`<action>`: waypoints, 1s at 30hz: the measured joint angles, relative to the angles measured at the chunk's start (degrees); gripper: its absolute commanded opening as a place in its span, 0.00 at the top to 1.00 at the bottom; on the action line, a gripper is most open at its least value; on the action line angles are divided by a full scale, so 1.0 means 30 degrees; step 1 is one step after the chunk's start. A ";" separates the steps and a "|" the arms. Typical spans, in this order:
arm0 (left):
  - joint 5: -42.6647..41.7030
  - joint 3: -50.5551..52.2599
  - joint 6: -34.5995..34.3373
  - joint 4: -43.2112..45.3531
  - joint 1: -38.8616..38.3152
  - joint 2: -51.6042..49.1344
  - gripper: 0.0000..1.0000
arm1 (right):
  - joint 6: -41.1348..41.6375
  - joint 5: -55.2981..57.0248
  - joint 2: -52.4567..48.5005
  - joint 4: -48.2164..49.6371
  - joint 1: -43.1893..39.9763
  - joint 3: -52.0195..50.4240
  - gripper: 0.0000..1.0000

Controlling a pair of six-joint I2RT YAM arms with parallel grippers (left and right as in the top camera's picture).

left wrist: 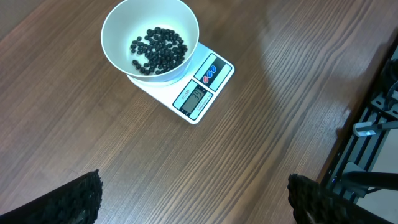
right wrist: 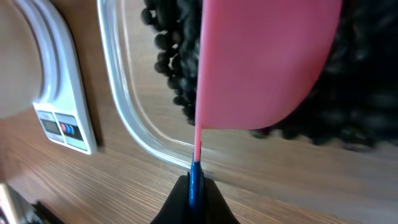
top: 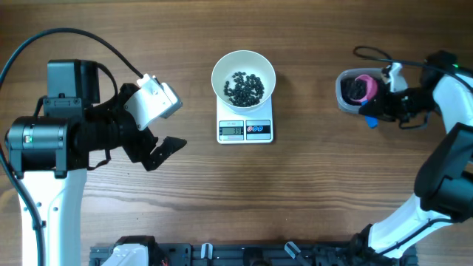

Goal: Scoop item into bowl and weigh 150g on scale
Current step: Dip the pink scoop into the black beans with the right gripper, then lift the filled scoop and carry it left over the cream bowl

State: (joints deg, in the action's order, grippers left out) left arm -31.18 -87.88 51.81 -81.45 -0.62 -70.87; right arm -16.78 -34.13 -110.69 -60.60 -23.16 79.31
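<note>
Partway: few beads (top: 244, 87) in bowl (top: 221, 72) atop scale (top: 245, 131); more due from tub (top: 342, 94) right of scale, with right jaws pinching scoop (top: 362, 87), left jaws spread.

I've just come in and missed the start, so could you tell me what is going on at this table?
The right gripper is shut on the blue handle of a pink scoop, holding it over the black beads in the clear tub on the right. A white bowl sits on the scale mid-table with a modest layer of beads in it. The left gripper hangs open and empty to the left of the scale.
</note>
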 measured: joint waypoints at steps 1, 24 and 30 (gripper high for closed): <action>0.0007 0.0000 0.0000 0.0000 0.0000 0.0000 0.00 | 0.0007 -0.0219 0.0000 0.0015 -0.0306 0.0007 0.95; 0.0007 0.0000 0.0000 0.0000 0.0000 0.0000 0.00 | -0.1304 -0.6521 -0.0248 -0.2477 -0.3264 0.0007 0.96; 0.0007 0.0000 0.0000 0.0007 0.0000 0.0000 0.00 | -0.1392 -0.8174 -0.0248 -0.3082 -0.3060 0.0007 0.96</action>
State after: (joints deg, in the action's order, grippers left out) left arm -31.16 -87.88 51.81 -81.43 -0.62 -70.87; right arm -20.95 -58.65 -111.44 -69.84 -32.34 79.33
